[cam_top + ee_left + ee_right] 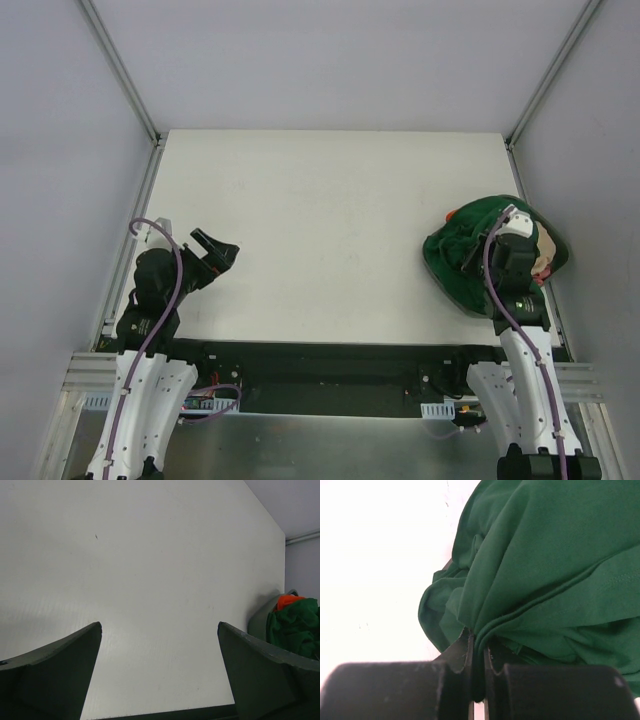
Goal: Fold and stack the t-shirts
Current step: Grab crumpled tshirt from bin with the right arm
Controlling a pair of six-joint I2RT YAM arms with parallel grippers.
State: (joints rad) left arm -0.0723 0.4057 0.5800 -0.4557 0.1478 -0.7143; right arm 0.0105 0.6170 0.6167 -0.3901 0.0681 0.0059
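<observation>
- The dark round rigid basket (259, 621) holds a crumpled dark green cloth t-shirt (478, 228) and an orange cloth t-shirt (287, 601).
- The right gripper (477, 647) pinches a green fold; the left gripper (160, 630) gapes wide, empty.

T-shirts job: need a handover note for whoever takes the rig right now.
Left gripper: open, empty, above the table on its left side.
Right gripper: shut on a fold of the green t-shirt.
Shirts: bunched together in the basket at the table's right edge, green on top. The orange t-shirt peeks out at the far side, and a pale t-shirt shows underneath.
Done: nothing folded or stacked yet.
Left: pull the green one out, spread and fold it, then do the others and stack them.
</observation>
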